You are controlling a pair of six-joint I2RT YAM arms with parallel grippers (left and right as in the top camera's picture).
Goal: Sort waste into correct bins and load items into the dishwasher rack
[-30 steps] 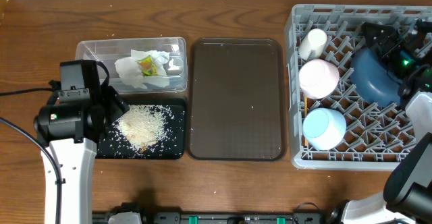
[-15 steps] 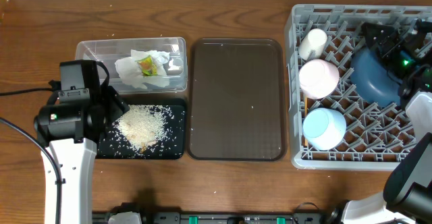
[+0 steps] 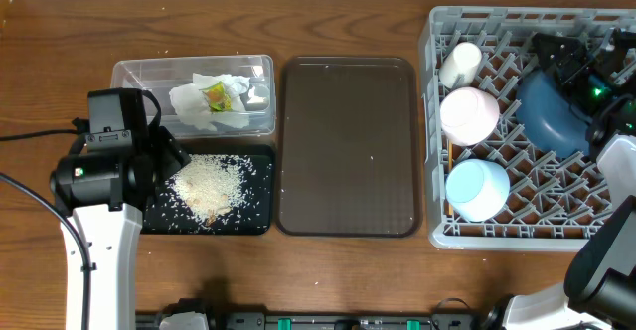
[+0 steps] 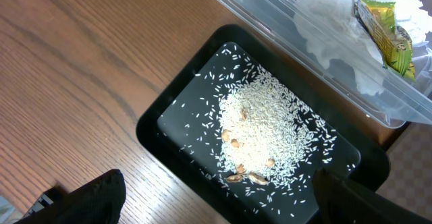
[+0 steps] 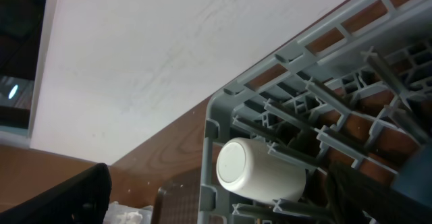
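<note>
The clear tub (image 3: 194, 69) holds the crumpled white napkin (image 3: 199, 108) and the yellow-green wrapper (image 3: 216, 96); both also show in the left wrist view, napkin (image 4: 337, 28) and wrapper (image 4: 385, 28). The black tray (image 3: 256, 219) holds the rice pile (image 3: 209, 186). My left gripper (image 4: 223, 207) is open and empty above that tray's near-left end and the rice (image 4: 260, 133). The grey rack (image 3: 433, 121) holds the white cup (image 3: 460, 64), pink bowl (image 3: 468, 114), light-blue bowl (image 3: 478, 189) and dark-blue plate (image 3: 550, 111). My right gripper (image 3: 558, 57) is open and empty over the rack's back, facing the cup (image 5: 260, 173). The chopsticks are not clearly visible.
The brown serving tray (image 3: 348, 146) lies bare between the two bins and the rack. A few brown bits lie in the rice (image 4: 246, 178). The right arm's body (image 3: 611, 241) stands at the rack's right edge.
</note>
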